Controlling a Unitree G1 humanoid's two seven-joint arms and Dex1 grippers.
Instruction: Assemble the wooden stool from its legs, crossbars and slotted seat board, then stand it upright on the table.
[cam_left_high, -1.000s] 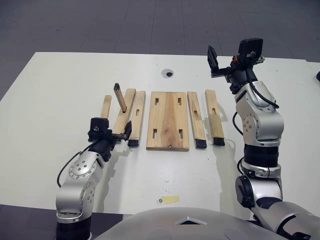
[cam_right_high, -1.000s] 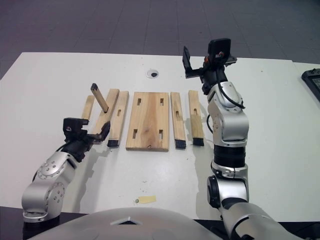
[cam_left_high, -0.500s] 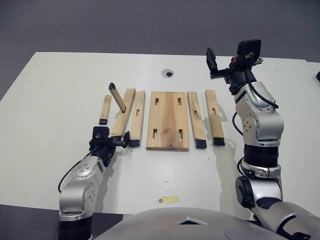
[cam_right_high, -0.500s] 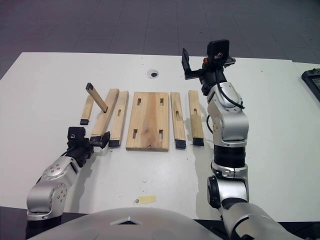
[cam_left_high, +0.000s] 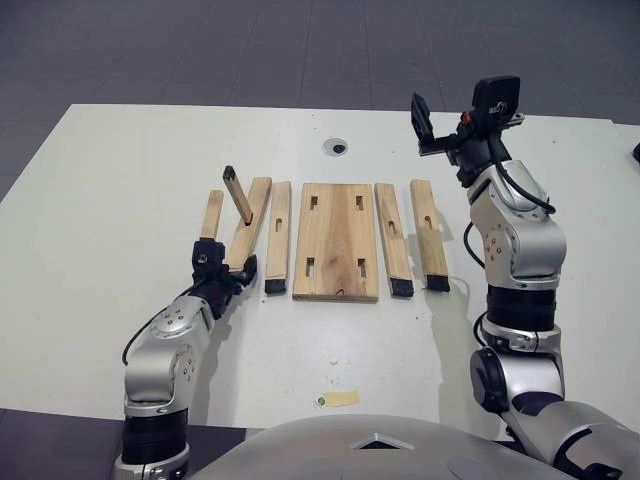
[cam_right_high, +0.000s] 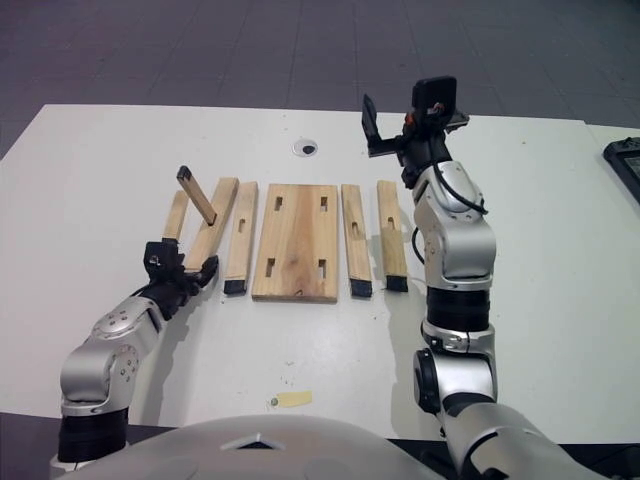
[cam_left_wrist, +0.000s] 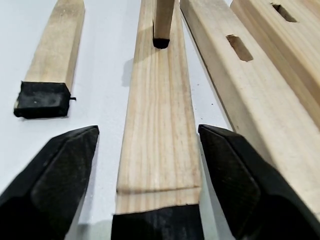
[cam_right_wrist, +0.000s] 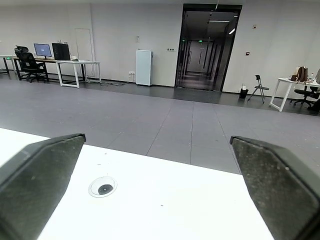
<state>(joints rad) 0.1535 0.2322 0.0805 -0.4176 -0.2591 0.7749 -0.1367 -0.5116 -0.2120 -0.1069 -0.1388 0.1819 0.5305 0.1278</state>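
wooden leg (cam_left_wrist: 159, 100) lengthwise away, left gripper (cam_left_wrist: 148, 132) astride

We hold our left arm (cam_left_high: 165, 340) low and stretched forward, left gripper (cam_left_wrist: 147, 129) spread wide (fingertips level); right arm (cam_left_high: 515, 240) stands raised, right gripper (cam_right_wrist: 157, 139) likewise parted.

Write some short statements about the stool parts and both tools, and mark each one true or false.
The seat board lies flat on the table. True.
The left tool is open around the near end of a leg. True.
The right tool holds another leg. False: it is open and empty, raised above the table.
Every wooden piece lies flat. False: one short bar stands tilted in that leg's slot.
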